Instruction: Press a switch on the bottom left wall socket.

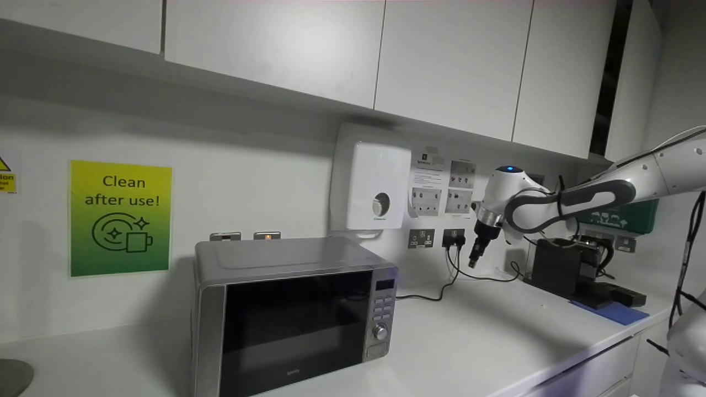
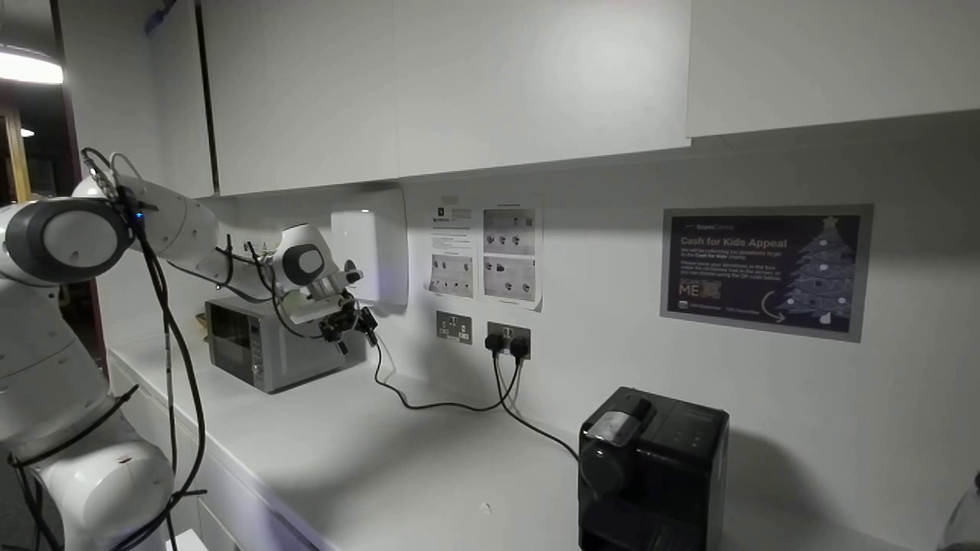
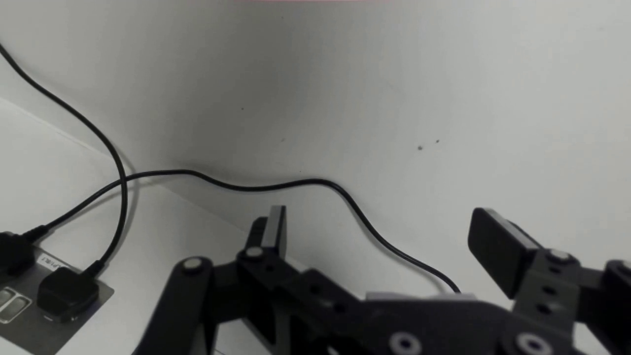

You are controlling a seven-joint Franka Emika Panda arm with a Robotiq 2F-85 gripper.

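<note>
Two grey metal socket plates sit side by side on the wall under paper sheets. The left wall socket [image 1: 421,238] has no plugs and also shows in an exterior view [image 2: 454,327]; it is out of the wrist view. The right socket plate [image 1: 454,232] [image 2: 501,327] holds two black plugs and shows at the lower left of the wrist view [image 3: 29,328]. My gripper [image 1: 474,262] [image 2: 358,344] [image 3: 378,231] is open and empty, above the worktop and apart from the wall. Its fingers point down toward the worktop and wall.
A microwave [image 1: 298,331] [image 2: 298,360] and white wall dispenser [image 1: 358,176] [image 2: 371,256] stand nearby. A black coffee machine [image 1: 557,273] [image 2: 651,474] is on the worktop [image 1: 480,325]. Black cables [image 2: 452,405] [image 3: 256,188] run from the plugs. Cupboards [image 1: 452,66] hang overhead.
</note>
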